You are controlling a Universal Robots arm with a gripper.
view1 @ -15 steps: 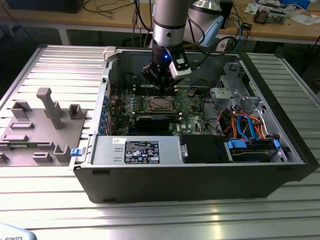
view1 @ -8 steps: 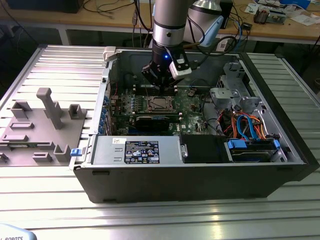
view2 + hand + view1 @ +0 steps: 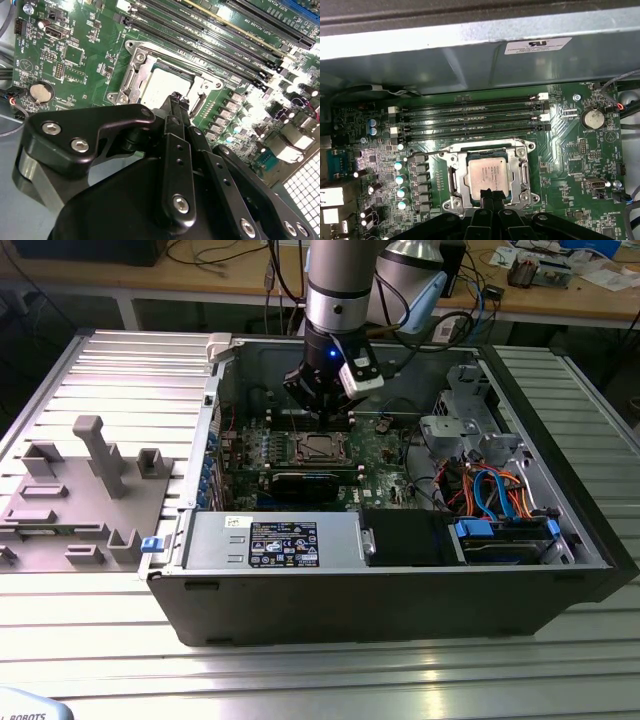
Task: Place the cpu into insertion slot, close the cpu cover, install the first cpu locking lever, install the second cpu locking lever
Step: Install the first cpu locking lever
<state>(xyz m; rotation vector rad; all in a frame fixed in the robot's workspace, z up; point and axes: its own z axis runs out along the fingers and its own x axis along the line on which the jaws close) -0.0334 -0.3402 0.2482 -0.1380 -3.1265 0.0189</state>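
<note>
In the exterior view the gripper (image 3: 322,412) hangs inside the open case with the insertion slot (image 3: 318,448) at about 6 o'clock from it, close below. Being the one arm on the rig, it has no rival for reach. In both wrist views its fingers look clenched tip to tip with nothing between them, the tips (image 3: 490,192) at the edge of the cpu (image 3: 487,172) nearest the claw; whether they touch the metal I cannot tell. The cpu lies flat in the slot and, being square, offers no long axis. The cpu cover (image 3: 451,174) appears to lie down around it, its cut-out framing the silver top. Whether either lever is latched I cannot tell. The memory slots (image 3: 470,122) lie just beyond the socket's far side from the claw. As for writing, the cpu top carries fine print, a white sticker (image 3: 537,45) sits on the case wall, and a large label (image 3: 283,543) sits on the power supply; none is read here.
</note>
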